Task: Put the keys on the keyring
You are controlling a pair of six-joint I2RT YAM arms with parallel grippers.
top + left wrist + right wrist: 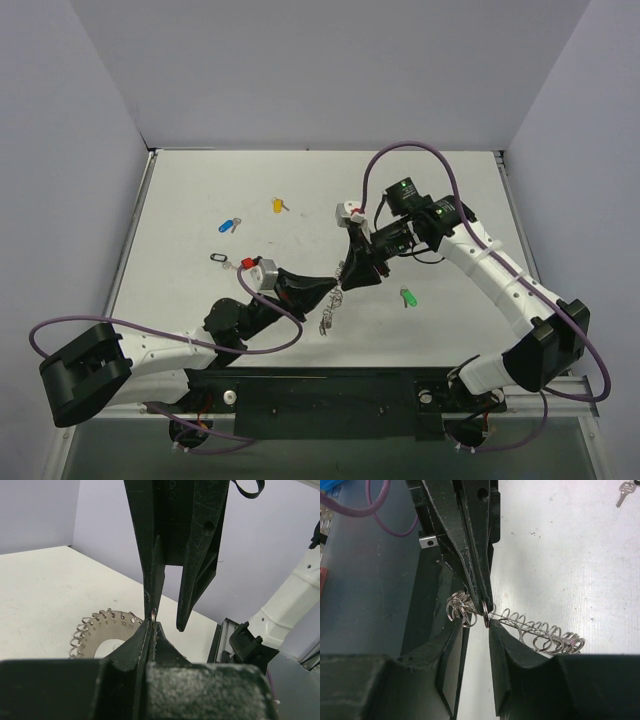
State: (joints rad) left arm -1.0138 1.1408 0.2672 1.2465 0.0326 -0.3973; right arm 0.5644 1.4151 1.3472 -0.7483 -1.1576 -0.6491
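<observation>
The keyring [102,630], a flat silvery disc edged with wire loops, is held up off the table at the middle [331,305]. My left gripper [154,622] is shut on one of its rim loops; the right wrist view shows those fingers [479,587] pinching the loop. My right gripper [476,626] faces it from the other side, open, one finger on each side of the pinched loop. The keyring appears edge-on there [540,630]. Keys lie on the table: green [408,297], black [220,259], blue [229,225], yellow [280,205].
A small silver key [623,490] lies at the top right of the right wrist view. A small red cap sits on my left gripper's camera box. White walls enclose the table at the back and sides. The black base rail [330,395] runs along the near edge.
</observation>
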